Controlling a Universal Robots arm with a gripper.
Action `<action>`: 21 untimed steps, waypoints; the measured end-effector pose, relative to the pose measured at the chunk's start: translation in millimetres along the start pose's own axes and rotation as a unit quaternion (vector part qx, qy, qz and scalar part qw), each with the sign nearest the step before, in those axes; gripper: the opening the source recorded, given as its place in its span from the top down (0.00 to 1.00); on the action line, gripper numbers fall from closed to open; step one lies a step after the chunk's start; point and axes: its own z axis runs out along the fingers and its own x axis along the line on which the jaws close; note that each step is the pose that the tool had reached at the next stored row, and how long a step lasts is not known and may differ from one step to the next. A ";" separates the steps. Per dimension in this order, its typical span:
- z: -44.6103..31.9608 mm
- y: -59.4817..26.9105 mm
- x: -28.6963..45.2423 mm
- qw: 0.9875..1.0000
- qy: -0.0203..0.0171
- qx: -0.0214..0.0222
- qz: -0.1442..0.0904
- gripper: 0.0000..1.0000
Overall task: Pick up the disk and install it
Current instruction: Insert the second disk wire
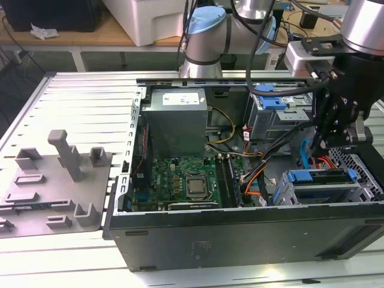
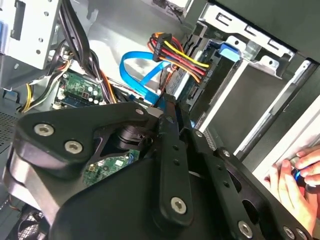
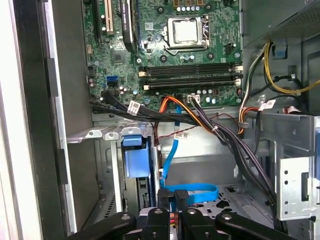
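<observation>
In the exterior view, the disk, seen by its blue caddy rail, sits in the grey drive cage at the near right corner of the open computer case. Both wrist views show the same blue rail end inside the cage. My black gripper hangs just above and behind that cage. Its two fingers stand close together with the blue data cable between them. Their tips are beside the coloured power leads.
A grey fixture with upright posts lies on the slatted table at the exterior view's left. The motherboard, the power supply and a second cage with a blue bracket crowd the case. A person's hand rests at the case edge.
</observation>
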 end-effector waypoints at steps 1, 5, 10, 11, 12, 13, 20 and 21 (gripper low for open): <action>0.1 -2.0 0.1 1.000 0.000 -0.002 0.000 0.84; 0.6 -8.5 0.1 1.000 0.001 -0.008 0.001 0.84; 1.2 -18.8 0.4 0.999 0.003 -0.032 0.002 0.84; 1.4 -21.0 0.6 0.999 0.003 -0.038 0.002 0.84; 1.4 -22.4 1.0 0.999 0.003 -0.042 0.002 0.84; 1.5 -24.1 1.5 0.999 0.004 -0.046 0.002 0.84; 3.1 -29.0 7.5 0.998 0.020 -0.054 0.006 0.84; 3.4 -29.2 7.8 0.998 0.023 -0.054 0.007 0.84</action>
